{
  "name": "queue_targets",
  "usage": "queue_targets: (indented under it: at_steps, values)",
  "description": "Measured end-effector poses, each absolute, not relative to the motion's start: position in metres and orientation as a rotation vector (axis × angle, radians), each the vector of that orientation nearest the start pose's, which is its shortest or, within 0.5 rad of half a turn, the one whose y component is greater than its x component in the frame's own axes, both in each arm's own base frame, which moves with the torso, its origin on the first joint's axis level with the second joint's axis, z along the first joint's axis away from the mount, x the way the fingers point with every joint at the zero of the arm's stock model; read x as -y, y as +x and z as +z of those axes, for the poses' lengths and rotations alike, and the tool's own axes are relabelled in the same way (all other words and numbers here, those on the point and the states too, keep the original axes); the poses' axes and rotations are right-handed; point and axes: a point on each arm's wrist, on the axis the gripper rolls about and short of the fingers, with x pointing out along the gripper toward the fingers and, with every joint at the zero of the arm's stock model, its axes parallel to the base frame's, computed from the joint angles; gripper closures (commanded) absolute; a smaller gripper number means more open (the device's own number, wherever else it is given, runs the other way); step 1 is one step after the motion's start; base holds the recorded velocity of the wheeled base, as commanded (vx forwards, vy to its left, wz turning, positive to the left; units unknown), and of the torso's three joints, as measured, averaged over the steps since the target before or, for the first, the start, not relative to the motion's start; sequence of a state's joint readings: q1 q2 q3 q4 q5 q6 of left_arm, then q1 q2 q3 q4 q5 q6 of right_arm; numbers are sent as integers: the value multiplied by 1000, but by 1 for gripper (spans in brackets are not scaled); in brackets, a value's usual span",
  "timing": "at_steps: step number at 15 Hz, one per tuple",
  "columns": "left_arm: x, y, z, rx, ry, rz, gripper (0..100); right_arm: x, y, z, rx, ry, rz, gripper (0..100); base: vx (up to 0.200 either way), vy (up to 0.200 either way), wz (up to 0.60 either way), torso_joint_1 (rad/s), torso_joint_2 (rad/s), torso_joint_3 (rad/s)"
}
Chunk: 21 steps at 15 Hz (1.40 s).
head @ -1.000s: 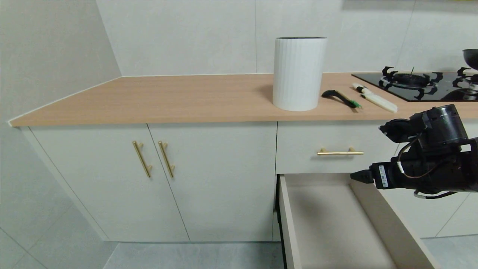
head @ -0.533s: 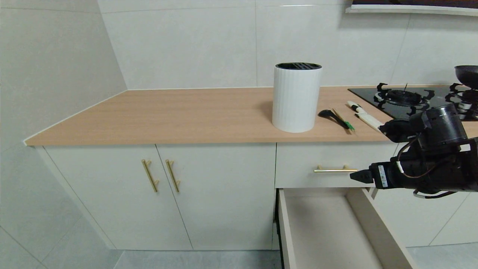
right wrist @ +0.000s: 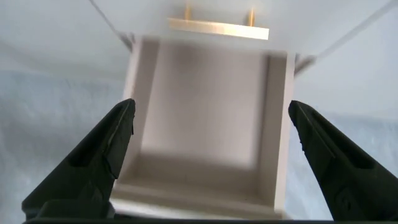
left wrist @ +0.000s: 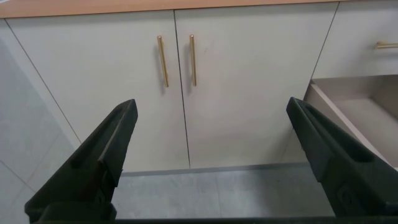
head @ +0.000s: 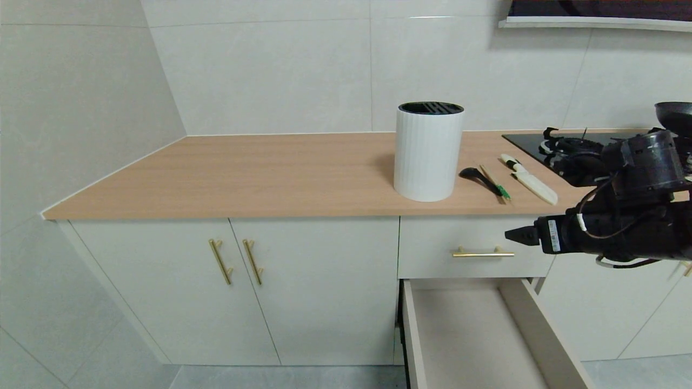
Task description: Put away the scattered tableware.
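Rt claw [head: 511, 234] hangs empty, jaws wide, above the pulled-out pale drawer [head: 532, 324] – prob. for stowing. On the wooden counter [head: 270, 173], black plastic ladle [head: 476, 175] & cream knife [head: 530, 181] wait; left claw [left wrist: 211, 106] gapes too.

Blk right arm [head: 621, 237], wht label [head: 553, 243], cables [head: 594, 216]; blk fingers [right wrist: 99, 162].

We see soft, even light; the white holder [head: 428, 154] casts a faint shadow on the desk [head: 259, 173] (pale sheen on wall tiles [head: 270, 70]).
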<state>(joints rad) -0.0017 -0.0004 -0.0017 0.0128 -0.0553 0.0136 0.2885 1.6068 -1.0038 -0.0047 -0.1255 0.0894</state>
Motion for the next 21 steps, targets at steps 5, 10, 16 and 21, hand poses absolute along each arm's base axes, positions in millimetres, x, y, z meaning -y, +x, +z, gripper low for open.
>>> queue_targets:
  at_steps: [5,10,16,21]
  values:
    - [1,-23,75,-10,14,-57,0,-85,317,237,-463,-39,128,0,0,0,0,0,0,0]
    - [1,-23,75,-10,13,-57,0,-85,375,231,-417,-37,13,0,0,0,0,0,0,0]
    - [1,-23,75,-10,14,-57,0,-67,411,204,-435,-29,-58,0,0,0,0,0,0,0]
    - [1,-23,75,-10,13,-57,0,-68,425,186,-469,-35,-64,0,0,0,0,0,0,0]
